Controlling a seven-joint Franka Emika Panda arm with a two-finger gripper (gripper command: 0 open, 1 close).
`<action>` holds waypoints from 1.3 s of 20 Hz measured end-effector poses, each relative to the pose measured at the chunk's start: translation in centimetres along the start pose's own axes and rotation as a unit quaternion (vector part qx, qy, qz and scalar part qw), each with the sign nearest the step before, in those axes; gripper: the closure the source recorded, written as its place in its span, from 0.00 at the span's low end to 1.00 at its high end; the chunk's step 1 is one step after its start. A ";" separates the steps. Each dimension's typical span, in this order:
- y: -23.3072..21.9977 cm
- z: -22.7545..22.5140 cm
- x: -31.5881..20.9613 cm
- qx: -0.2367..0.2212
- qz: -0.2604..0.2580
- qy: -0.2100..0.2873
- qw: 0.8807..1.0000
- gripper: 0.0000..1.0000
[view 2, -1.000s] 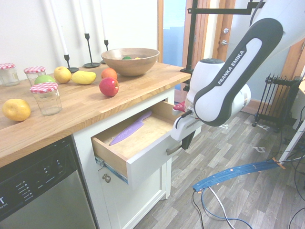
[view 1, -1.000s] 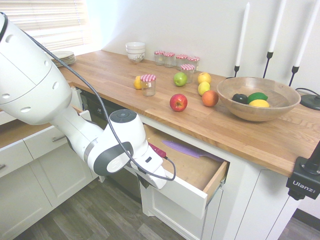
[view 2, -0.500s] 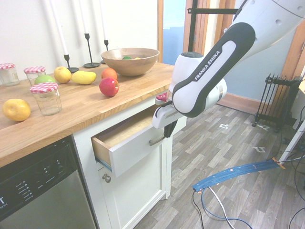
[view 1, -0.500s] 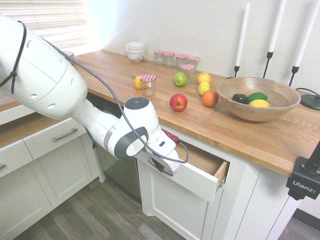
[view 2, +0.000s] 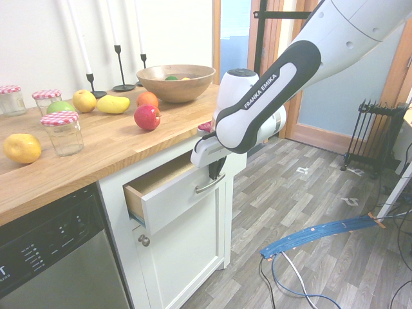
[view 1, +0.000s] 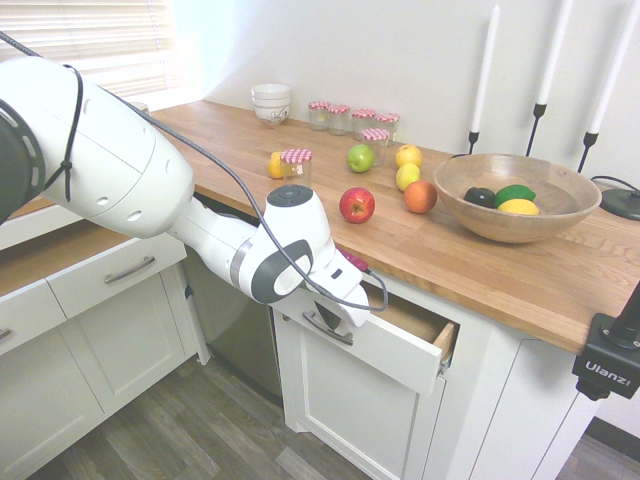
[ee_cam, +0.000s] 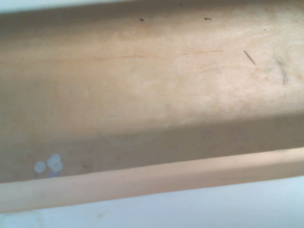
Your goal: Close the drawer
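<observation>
The drawer (view 1: 395, 350) sticks out a short way under the wooden counter, its white front panel (view 2: 170, 201) tilted toward the room. A narrow strip of its light plywood interior (ee_cam: 142, 85) shows behind the panel. My gripper (view 1: 327, 316) is shut, its dark fingers held together against the top of the front panel, just above the slim silver handle (view 1: 328, 329). In the second exterior view the gripper (view 2: 214, 175) points down at the handle (view 2: 210, 185). Nothing is held.
The countertop (view 1: 480, 265) carries a red apple (view 1: 356, 205), other fruit, jars with checked lids (view 1: 296, 169) and a wooden bowl (view 1: 515, 195). A dishwasher (view 2: 51, 257) stands beside the drawer and a cabinet door (view 2: 187, 251) below it. A narrower white drawer (view 1: 115, 272) lies further along.
The drawer has slid in from wide open to a narrow gap, pushed by my shut gripper. The purple knife inside no longer shows.
</observation>
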State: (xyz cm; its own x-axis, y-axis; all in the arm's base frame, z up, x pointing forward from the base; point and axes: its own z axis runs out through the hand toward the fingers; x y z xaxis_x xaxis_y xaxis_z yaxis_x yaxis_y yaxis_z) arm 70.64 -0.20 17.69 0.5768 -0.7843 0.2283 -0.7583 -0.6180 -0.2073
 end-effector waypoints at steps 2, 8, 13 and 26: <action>-0.9 -0.1 -0.3 0.002 -0.002 0.003 1.000 1.00; -2.0 -0.5 -0.8 0.004 -0.004 0.005 1.000 1.00; -1.6 -1.2 -2.1 -0.043 -0.008 -0.054 0.998 1.00; 4.7 -5.9 -4.9 -0.093 -0.004 -0.107 0.990 1.00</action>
State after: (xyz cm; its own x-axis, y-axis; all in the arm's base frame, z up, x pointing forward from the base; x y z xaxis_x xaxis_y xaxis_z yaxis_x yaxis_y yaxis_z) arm 62.48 1.06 21.18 0.6184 -0.7856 0.0181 -0.7853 -0.6187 -0.0233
